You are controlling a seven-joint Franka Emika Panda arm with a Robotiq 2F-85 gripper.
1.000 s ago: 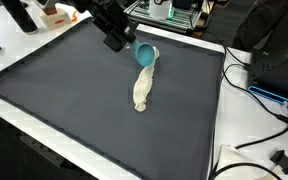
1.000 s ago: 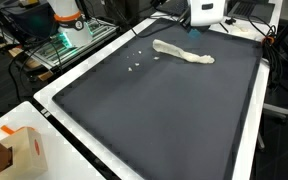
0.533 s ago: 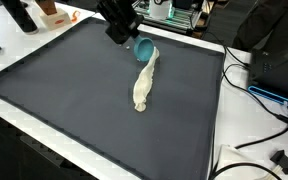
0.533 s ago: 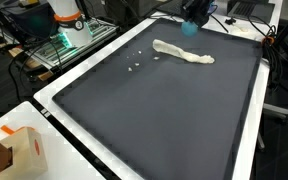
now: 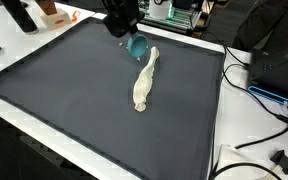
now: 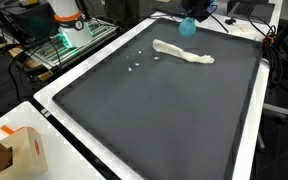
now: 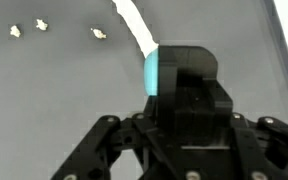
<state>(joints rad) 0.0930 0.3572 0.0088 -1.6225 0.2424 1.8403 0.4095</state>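
My gripper (image 5: 127, 32) is shut on a small teal cup (image 5: 137, 47) and holds it in the air over the far edge of the dark mat (image 5: 74, 95). In an exterior view the cup (image 6: 188, 27) hangs under the gripper (image 6: 191, 16), just beyond one end of a cream rolled cloth (image 6: 182, 53). That cloth (image 5: 144, 80) lies stretched out on the mat, apart from the cup. In the wrist view the black fingers (image 7: 189, 85) hide most of the cup (image 7: 153, 72); the cloth (image 7: 134, 25) shows beyond it.
Small white crumbs (image 6: 136, 67) lie on the mat beside the cloth, also visible as crumbs (image 7: 41, 24) in the wrist view. A cardboard carton (image 6: 19, 150) stands off the mat's corner. Cables (image 5: 256, 118) and dark equipment (image 5: 279, 60) sit along one side; a black bottle (image 5: 19, 14) stands at another corner.
The gripper has turned the teal cup, already held in the air, and raised it slightly. The cloth has stayed in place.
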